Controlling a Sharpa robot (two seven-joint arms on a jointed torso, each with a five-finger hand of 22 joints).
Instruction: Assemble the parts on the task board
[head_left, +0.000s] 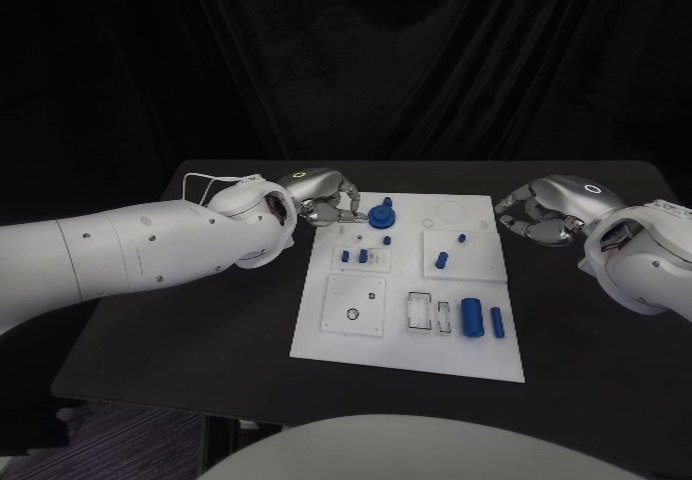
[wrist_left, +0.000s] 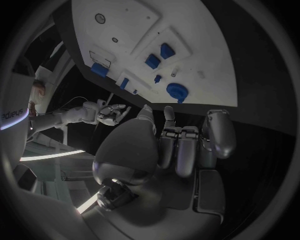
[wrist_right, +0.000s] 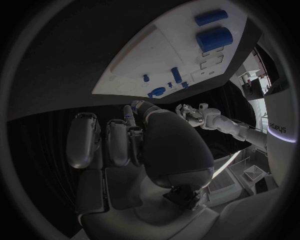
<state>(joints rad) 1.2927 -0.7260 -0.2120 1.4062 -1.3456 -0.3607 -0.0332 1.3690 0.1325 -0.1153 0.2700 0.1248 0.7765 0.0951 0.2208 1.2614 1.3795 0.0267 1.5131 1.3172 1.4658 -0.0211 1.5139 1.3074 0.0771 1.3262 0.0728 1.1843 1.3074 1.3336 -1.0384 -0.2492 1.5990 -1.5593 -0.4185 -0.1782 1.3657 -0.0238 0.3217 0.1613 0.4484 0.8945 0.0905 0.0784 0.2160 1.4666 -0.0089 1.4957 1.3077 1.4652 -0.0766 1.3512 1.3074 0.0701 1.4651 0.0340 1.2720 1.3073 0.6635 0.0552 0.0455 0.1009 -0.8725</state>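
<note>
Left hand (head_left: 329, 196), fingers curled on nothing, sits just upper left of the task board (head_left: 332, 340), near the round blue part (head_left: 382, 216), likely staged to grasp it. Right hand (head_left: 537, 212) waits clenched, empty, upper right of the board.

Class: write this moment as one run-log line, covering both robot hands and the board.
left robot hand: curled, empty, at board's far left corner | right robot hand: curled, empty, off right edge | white board: blue parts untouched

Overhead head view, two low wrist views, all sharing the task board (head_left: 408, 340)
</note>
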